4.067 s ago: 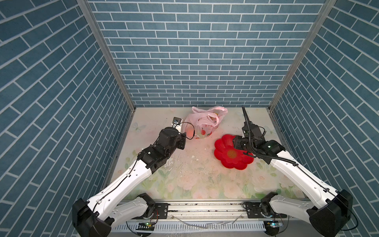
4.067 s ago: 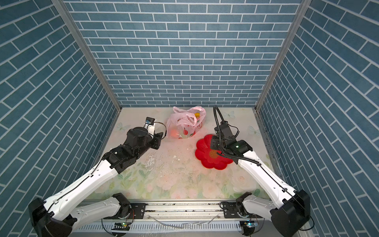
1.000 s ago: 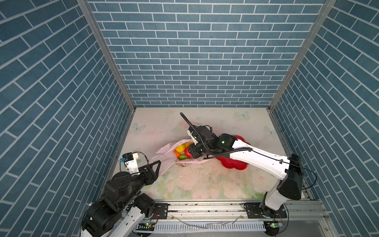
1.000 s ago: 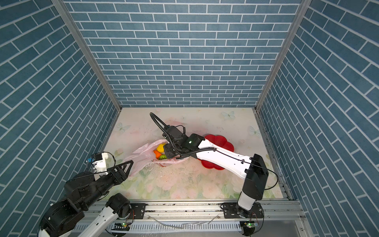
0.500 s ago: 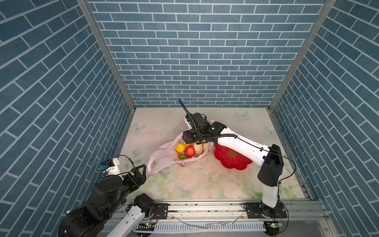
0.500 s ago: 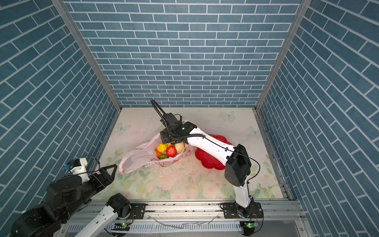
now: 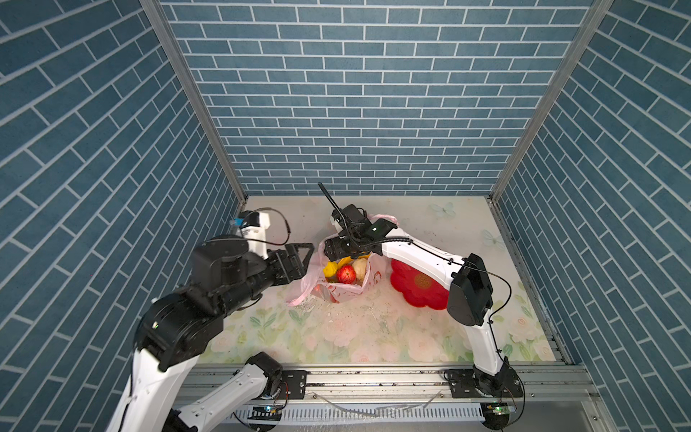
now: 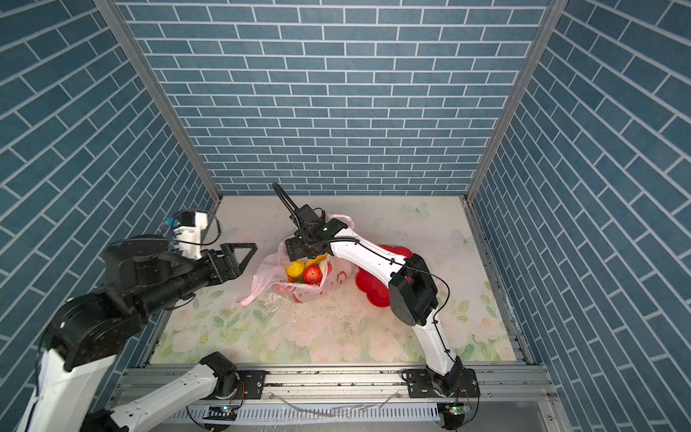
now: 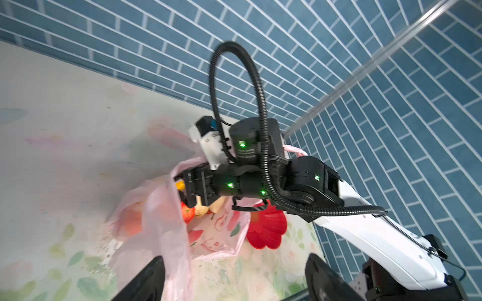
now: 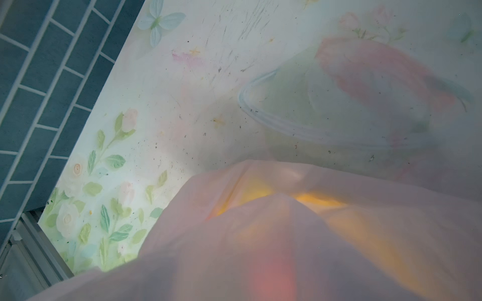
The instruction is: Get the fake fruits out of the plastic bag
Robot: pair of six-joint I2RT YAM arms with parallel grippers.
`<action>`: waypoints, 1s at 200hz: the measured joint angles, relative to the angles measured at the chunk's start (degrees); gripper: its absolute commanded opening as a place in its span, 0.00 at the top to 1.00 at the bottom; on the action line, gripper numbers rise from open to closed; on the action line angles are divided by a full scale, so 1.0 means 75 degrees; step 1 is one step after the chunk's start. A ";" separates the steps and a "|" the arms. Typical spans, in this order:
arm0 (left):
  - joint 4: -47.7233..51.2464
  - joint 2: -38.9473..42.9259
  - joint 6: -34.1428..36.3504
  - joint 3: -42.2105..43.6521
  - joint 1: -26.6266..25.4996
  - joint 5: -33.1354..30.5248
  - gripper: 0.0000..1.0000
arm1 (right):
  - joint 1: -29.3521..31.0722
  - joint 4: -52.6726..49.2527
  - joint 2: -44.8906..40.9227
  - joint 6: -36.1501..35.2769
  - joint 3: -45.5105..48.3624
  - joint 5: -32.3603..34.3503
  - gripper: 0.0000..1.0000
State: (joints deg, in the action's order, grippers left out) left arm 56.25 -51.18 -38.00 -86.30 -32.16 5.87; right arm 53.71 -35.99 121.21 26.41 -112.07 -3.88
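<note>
Step in hand, by judgement: opening up the bag, no fruit out yet. On the table [image 7: 336,336], plastic bag [image 7: 349,291] slumped just beside the red flower dish [image 7: 418,290], mouth gaping upward. Inside, fake fruits [image 8: 312,275] showing at the mouth: yellow fruit [image 7: 330,268], red fruit [image 7: 346,274] and cream fruit [image 7: 359,266], packed touching; any others hidden under film.

At left, left gripper [image 7: 304,260] raised beside the bag's near handle, jaws spread wide, nothing pinched. In the left wrist view, a pink strip of the bag showing beyond the fingers [image 9: 146,284], no contact.

At the far rim, right gripper [image 7: 331,250] over the mouth, film draped across its camera. Jaws spread wide, any hold on the rim impossible to tell.

Next, probably: mouth held wide, then a straight descent onto a top fruit. Thin film apt to fold inward.
</note>
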 measured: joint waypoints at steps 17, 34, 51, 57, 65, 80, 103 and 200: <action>-0.0303 -0.0551 0.0163 0.0041 0.0000 0.0618 0.20 | -0.0035 0.0029 0.0000 0.0009 -0.0044 -0.0017 0.14; -0.0466 -0.0994 0.0344 0.0163 0.0000 0.0950 0.24 | -0.0090 0.0058 -0.0003 0.0017 -0.0079 -0.0076 0.13; -0.0539 -0.1259 0.0548 0.0315 0.0000 0.1128 0.27 | -0.0154 0.0099 0.0000 0.0038 -0.0079 -0.0204 0.12; -0.0554 -0.1323 0.0635 0.0388 0.0000 0.1166 0.28 | -0.0178 0.0102 0.0000 0.0044 -0.0079 -0.0248 0.11; -0.0551 -0.1384 0.0740 0.0487 0.0000 0.1177 0.31 | -0.0210 0.0114 -0.0003 0.0050 -0.0079 -0.0312 0.10; -0.0516 -0.1472 0.0941 0.0673 0.0000 0.1172 0.34 | -0.0254 0.0134 -0.0003 0.0102 -0.0079 -0.0411 0.10; -0.0513 -0.1547 0.1268 0.1020 0.0000 0.1131 0.41 | -0.0271 0.0152 -0.0003 0.0111 -0.0079 -0.0484 0.10; -0.1381 -0.2425 0.1784 0.2264 0.0280 0.0332 0.59 | -0.0370 -0.0204 -0.0679 0.0306 0.0650 -0.0245 0.14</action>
State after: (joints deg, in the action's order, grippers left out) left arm 45.89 -69.36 -24.62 -69.32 -30.06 8.36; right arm 50.94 -37.52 116.11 28.71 -107.20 -5.72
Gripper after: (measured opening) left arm 0.420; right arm 0.862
